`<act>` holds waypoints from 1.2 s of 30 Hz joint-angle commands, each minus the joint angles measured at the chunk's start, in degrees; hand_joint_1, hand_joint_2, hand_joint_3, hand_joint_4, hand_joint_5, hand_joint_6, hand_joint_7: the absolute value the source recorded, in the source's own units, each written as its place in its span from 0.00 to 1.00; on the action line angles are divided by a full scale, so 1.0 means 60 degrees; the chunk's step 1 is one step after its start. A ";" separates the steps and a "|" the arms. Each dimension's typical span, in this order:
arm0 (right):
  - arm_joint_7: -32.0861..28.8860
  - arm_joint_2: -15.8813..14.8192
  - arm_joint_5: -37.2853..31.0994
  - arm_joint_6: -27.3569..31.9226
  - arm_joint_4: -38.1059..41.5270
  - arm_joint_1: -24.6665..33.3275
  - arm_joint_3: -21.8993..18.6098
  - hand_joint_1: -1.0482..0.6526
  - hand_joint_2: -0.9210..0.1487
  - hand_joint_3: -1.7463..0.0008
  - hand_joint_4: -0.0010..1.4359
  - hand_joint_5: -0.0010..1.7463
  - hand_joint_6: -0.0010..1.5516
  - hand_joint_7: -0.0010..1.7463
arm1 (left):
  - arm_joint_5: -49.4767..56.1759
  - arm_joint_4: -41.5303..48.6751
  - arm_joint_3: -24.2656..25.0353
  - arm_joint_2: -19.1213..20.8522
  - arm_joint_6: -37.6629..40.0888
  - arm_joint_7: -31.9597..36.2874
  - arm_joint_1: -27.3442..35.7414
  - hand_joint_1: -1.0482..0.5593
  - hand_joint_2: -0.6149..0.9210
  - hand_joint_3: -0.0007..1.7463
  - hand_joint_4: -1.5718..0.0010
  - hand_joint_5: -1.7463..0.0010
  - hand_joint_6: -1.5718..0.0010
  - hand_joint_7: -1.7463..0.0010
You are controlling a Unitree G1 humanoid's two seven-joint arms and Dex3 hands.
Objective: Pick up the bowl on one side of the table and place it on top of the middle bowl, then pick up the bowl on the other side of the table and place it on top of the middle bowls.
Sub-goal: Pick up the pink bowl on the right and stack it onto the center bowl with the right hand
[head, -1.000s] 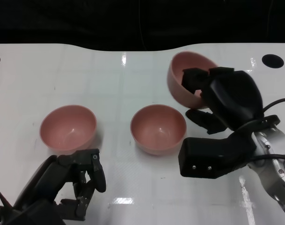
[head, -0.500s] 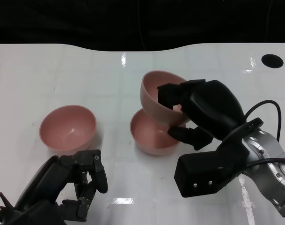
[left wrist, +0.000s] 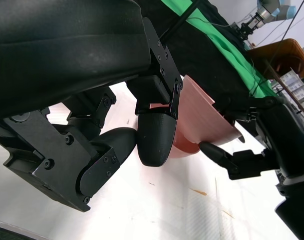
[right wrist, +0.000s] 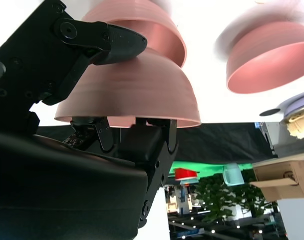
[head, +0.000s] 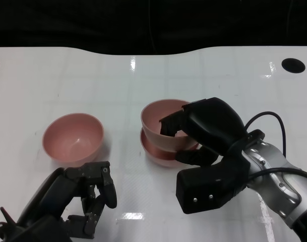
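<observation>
The desk lies bare across the upper left and upper middle of the frame, giving open passage there. At center the stacked bowls block the way, with the right robot hand wrapped over them. The left bowl stands just above the left robot hand, a bare strip between it and the stack.
</observation>
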 commanded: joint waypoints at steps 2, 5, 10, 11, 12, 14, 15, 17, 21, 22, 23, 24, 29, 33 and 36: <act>-0.0336 0.0100 -0.0158 -0.0015 0.0595 -0.0386 0.0164 0.47 0.46 0.40 0.68 1.00 0.54 0.82 | -0.0072 -0.0082 0.0036 0.0075 0.0023 -0.0034 -0.0005 0.56 0.64 0.83 0.42 0.00 0.50 0.10; -0.0494 0.0087 -0.0427 0.0032 0.0899 -0.0548 0.0396 0.48 0.49 0.35 0.67 1.00 0.46 0.98 | -0.0092 -0.0061 0.0007 0.0052 -0.0014 -0.0036 -0.0013 0.56 0.64 0.83 0.42 0.00 0.50 0.10; -0.0996 0.0169 -0.0778 -0.0072 0.1546 -0.0821 0.0698 0.49 0.47 0.42 0.65 1.00 0.41 1.00 | -0.0015 -0.0068 -0.0019 0.0044 -0.0006 0.0009 -0.0036 0.56 0.64 0.83 0.42 0.00 0.50 0.10; -0.1091 0.0191 -0.0817 -0.0087 0.1651 -0.0856 0.0737 0.49 0.46 0.44 0.64 1.00 0.41 1.00 | -0.0012 -0.0099 -0.0024 0.0032 0.0040 0.0012 -0.0031 0.56 0.64 0.83 0.42 0.00 0.50 0.10; -0.1208 0.0200 -0.0922 -0.0055 0.1736 -0.0889 0.0800 0.49 0.46 0.46 0.63 1.00 0.41 1.00 | -0.0015 -0.0114 -0.0027 0.0020 0.0063 0.0016 -0.0027 0.56 0.64 0.83 0.42 0.00 0.50 0.10; -0.1328 0.0171 -0.1084 -0.0025 0.1822 -0.0931 0.0909 0.47 0.42 0.52 0.60 1.00 0.41 0.93 | -0.0015 -0.0123 -0.0033 0.0007 0.0072 0.0021 -0.0025 0.56 0.64 0.83 0.42 0.00 0.50 0.10; -0.1249 0.0113 -0.1160 -0.0010 0.1797 -0.0946 0.0970 0.45 0.37 0.59 0.57 0.92 0.45 0.75 | -0.0019 -0.0127 -0.0036 0.0001 0.0073 0.0018 -0.0024 0.56 0.64 0.83 0.42 0.00 0.50 0.10; -0.0690 0.0006 -0.1188 0.0157 0.1575 -0.0942 0.1037 0.40 0.15 0.81 0.54 0.61 0.54 0.31 | 0.0008 -0.0121 -0.0040 -0.0006 0.0028 0.0039 -0.0031 0.57 0.64 0.84 0.42 0.00 0.49 0.10; 0.0015 -0.0126 -0.1211 0.0376 0.1167 -0.0865 0.1059 0.34 0.01 0.94 0.44 0.32 0.51 0.05 | -0.0002 -0.0182 -0.0035 -0.0002 0.0120 -0.0003 -0.0039 0.56 0.64 0.84 0.42 0.00 0.49 0.10; 0.0151 -0.0165 -0.1229 0.0420 0.1048 -0.0835 0.1063 0.32 0.00 0.93 0.40 0.27 0.48 0.02 | -0.0005 -0.0192 -0.0035 0.0005 0.0130 -0.0015 -0.0041 0.56 0.64 0.84 0.42 0.00 0.49 0.10; 0.0259 -0.0198 -0.1239 0.0454 0.0936 -0.0804 0.1063 0.30 0.00 0.92 0.39 0.25 0.47 0.01 | 0.0000 -0.0197 -0.0037 0.0012 0.0129 -0.0019 -0.0042 0.56 0.64 0.84 0.42 0.00 0.50 0.10; 0.0335 -0.0220 -0.1240 0.0480 0.0853 -0.0778 0.1059 0.29 0.00 0.92 0.38 0.24 0.46 0.01 | 0.0005 -0.0202 -0.0039 0.0016 0.0130 -0.0020 -0.0041 0.56 0.64 0.84 0.42 0.00 0.50 0.10; 0.0609 -0.0388 -0.1256 0.0535 0.0318 -0.0579 0.1066 0.24 0.00 0.87 0.36 0.21 0.43 0.00 | -0.0008 -0.0219 -0.0062 0.0010 0.0188 -0.0038 -0.0049 0.56 0.63 0.84 0.42 0.00 0.50 0.10; 0.0752 -0.0471 -0.1332 0.0588 -0.0001 -0.0478 0.1106 0.23 0.00 0.84 0.35 0.21 0.42 0.00 | -0.0007 -0.0239 -0.0052 0.0028 0.0229 -0.0043 -0.0058 0.56 0.63 0.84 0.42 0.00 0.50 0.11; 0.1010 -0.0531 -0.1404 0.0709 -0.0297 -0.0403 0.1108 0.23 0.00 0.84 0.35 0.21 0.42 0.00 | -0.0023 -0.0252 -0.0046 0.0040 0.0255 -0.0059 -0.0056 0.56 0.63 0.84 0.42 0.00 0.50 0.11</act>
